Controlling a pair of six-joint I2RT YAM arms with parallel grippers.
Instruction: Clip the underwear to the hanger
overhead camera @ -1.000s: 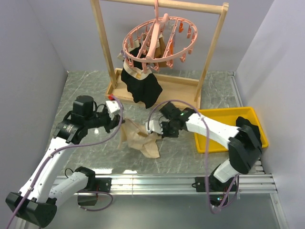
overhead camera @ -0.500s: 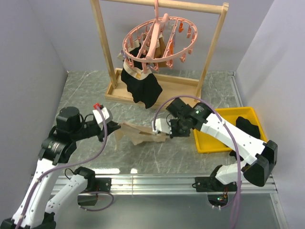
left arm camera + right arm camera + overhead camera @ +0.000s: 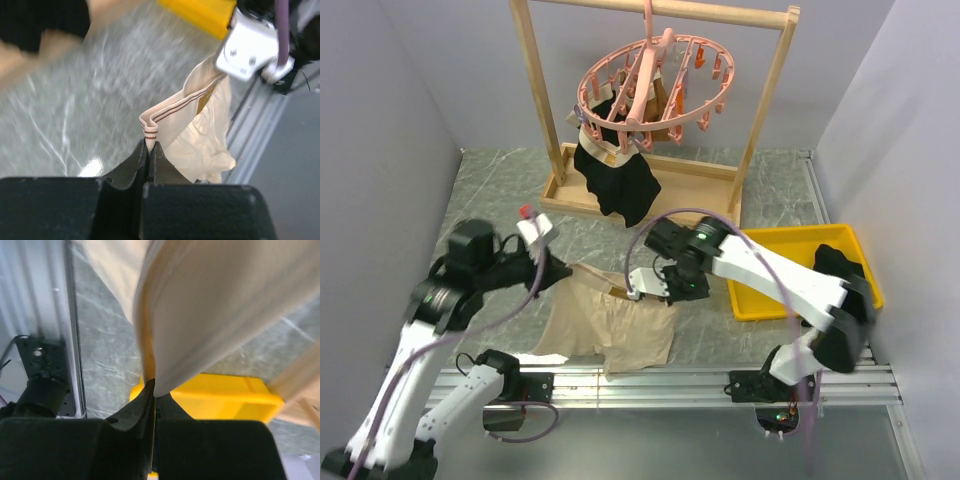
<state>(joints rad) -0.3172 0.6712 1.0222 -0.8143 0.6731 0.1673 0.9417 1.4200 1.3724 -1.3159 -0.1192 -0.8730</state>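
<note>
underwear (image 3: pixel 615 330): beige, spread wide by its waistband between the two grippers at the near part of the table (image 3: pixel 500 190). The legs hang toward the front rail (image 3: pixel 670 378). Whether they touch the table cannot be told.
left gripper (image 3: pixel 149 146): clenched on a folded corner of the waistband, where two brown stripes show just above the fingertips.
right gripper (image 3: pixel 152 384): clenched on the other end of the waistband, with cloth rising from between the fingers.
hanger (image 3: pixel 655 85): pink ring, tilted, hung by its hook from the top bar of the rack (image 3: pixel 548 110). It is well apart from the underwear.
black garment (image 3: pixel 620 185): clipped under the hanger, hanging down to the rack's base tray.
rack: wooden frame at the far side of the table.
bin (image 3: pixel 800 270): yellow, to the right of the right gripper, with black cloth (image 3: pixel 835 262) inside.
</note>
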